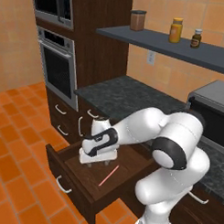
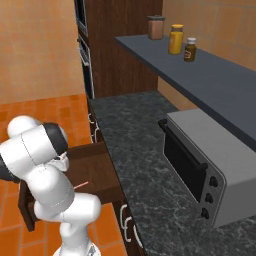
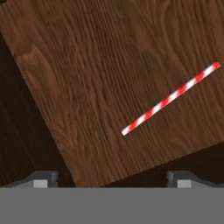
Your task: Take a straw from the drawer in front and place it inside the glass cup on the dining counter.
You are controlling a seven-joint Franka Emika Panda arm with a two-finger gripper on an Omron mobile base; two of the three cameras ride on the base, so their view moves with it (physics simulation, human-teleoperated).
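The dark wooden drawer [image 1: 79, 174] stands pulled out, its silver handle [image 1: 63, 184] on the front. On its floor lies the red-and-white straw [image 1: 109, 175], alone and flat, also seen as a straw [image 3: 170, 98] running diagonally in the hand view. My gripper [image 1: 97, 162] hangs over the drawer's front part, pointing down, a little to the left of the straw. Its jaws are open [image 3: 112, 180] with nothing between them, and the straw sits up and to the right of the fingertips [image 3: 183, 179]. A bit of the straw [image 2: 81, 185] shows past my arm. The glass cup and dining counter are out of view.
A black speckled counter [image 1: 128, 98] runs above the drawer, with a grey toaster oven [image 2: 205, 165] on it. A dark shelf [image 1: 180, 47] above carries three jars. A built-in wall oven [image 1: 58, 68] stands at the left. Orange tiled floor [image 1: 16, 142] spreads in front.
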